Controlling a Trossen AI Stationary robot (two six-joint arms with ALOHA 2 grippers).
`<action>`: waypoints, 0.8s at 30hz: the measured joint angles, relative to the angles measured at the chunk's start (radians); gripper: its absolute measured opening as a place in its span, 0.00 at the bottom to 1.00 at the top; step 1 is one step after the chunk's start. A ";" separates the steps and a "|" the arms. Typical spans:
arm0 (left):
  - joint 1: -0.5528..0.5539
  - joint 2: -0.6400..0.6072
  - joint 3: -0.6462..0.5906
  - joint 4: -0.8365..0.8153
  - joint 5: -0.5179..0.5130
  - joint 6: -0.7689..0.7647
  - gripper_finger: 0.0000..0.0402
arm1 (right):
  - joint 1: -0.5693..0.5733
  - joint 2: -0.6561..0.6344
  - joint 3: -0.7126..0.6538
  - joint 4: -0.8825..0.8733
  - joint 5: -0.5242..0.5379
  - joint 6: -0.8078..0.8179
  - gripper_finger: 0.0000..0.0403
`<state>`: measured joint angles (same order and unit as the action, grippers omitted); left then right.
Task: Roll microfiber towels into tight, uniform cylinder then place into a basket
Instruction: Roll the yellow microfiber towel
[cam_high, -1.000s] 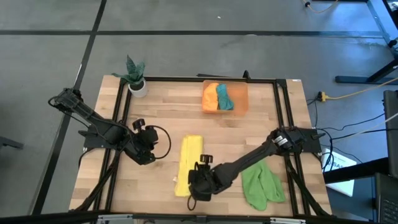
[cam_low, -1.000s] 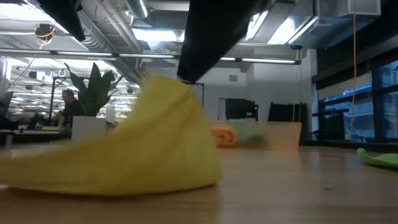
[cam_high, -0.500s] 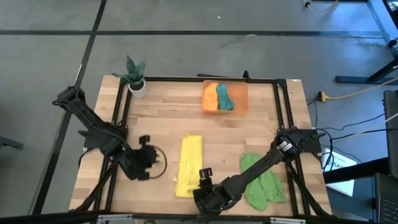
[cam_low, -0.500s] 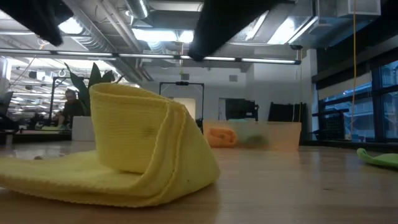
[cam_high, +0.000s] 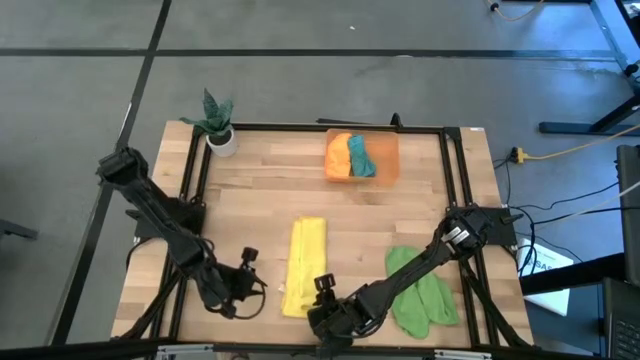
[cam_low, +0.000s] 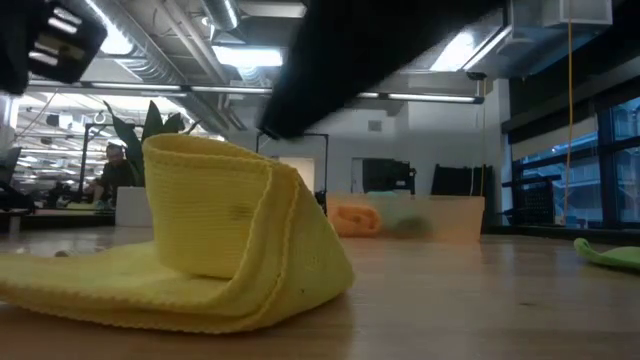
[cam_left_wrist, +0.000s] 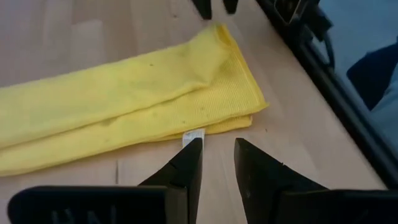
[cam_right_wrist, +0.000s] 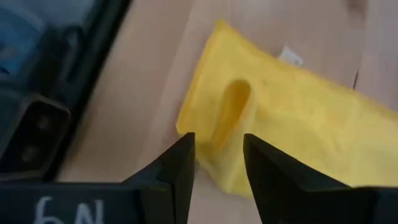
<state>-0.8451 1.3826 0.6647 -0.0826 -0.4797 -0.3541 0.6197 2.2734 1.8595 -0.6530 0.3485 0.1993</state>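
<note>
At the bench's near edge I have the right pincer (cam_right_wrist: 216, 163) narrowly parted and empty just off the yellow towel (cam_high: 303, 265)'s curled near end; its long axis runs away toward the basket (cam_high: 385, 165). Left pincer (cam_left_wrist: 217, 160), equally slack, flanks the same end.

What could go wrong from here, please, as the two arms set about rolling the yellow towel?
The yellow towel has only a loose curl at its near end, not a tight roll, so it may flop open. The left gripper and right gripper both sit close to that same end with open jaws, so they might crowd each other. The green towel lies under the right arm and could get dragged.
</note>
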 joint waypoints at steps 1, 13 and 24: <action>0.002 0.022 0.000 0.017 0.001 0.003 0.21 | 0.000 0.000 0.000 0.010 0.000 0.000 0.34; 0.007 0.267 0.000 0.307 0.082 0.136 0.21 | 0.003 0.004 0.000 -0.048 0.022 0.005 0.34; 0.012 0.387 0.033 0.436 0.083 0.233 0.21 | 0.008 0.058 0.000 -0.042 0.025 0.002 0.34</action>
<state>-0.8334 1.7695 0.6976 0.3534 -0.3969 -0.1211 0.6277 2.3311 1.8595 -0.6950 0.3733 0.2008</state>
